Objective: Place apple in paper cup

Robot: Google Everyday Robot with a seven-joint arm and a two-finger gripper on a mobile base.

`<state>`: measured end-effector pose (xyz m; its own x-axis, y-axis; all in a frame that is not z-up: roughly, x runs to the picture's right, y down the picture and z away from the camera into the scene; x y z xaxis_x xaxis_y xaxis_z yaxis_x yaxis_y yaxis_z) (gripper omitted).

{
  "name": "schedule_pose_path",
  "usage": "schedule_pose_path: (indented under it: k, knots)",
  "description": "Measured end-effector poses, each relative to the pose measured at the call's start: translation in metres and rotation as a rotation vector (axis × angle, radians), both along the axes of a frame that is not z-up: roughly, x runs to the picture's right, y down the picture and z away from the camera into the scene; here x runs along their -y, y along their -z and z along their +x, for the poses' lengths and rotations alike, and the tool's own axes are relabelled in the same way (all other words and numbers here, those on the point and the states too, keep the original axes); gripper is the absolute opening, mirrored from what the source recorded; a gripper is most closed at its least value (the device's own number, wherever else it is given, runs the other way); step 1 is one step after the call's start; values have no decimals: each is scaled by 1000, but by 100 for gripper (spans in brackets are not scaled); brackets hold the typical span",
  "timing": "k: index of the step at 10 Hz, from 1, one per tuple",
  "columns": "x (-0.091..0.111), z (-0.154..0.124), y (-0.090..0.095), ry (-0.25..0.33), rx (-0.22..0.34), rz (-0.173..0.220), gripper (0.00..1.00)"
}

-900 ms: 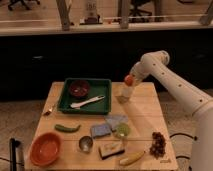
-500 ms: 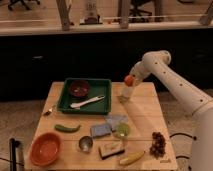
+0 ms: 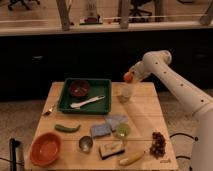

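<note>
Here I am at the far right of the table, my claw opening and letting go of the apple in the air. The paper cup stands upright right below it, just beside the green tray. Compared with a moment ago, almost nothing has shifted. The apple sits at the same height and the cup hasn't budged, so I reckon the carrying is done and I'm letting go. The apple looks a touch to the right of the cup's mouth, though from this angle I can't be sure. There's a clear gap between fruit and rim. The apple seems about as wide as that mouth, so the drop needs to be centred and low, or it could bounce off or tip the light cup
</note>
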<state>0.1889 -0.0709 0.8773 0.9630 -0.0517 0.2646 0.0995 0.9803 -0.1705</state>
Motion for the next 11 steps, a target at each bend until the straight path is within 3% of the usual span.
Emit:
schedule_pose_path:
  k: [11]
  knots:
    - [-1, 2, 8, 9, 10, 21, 80]
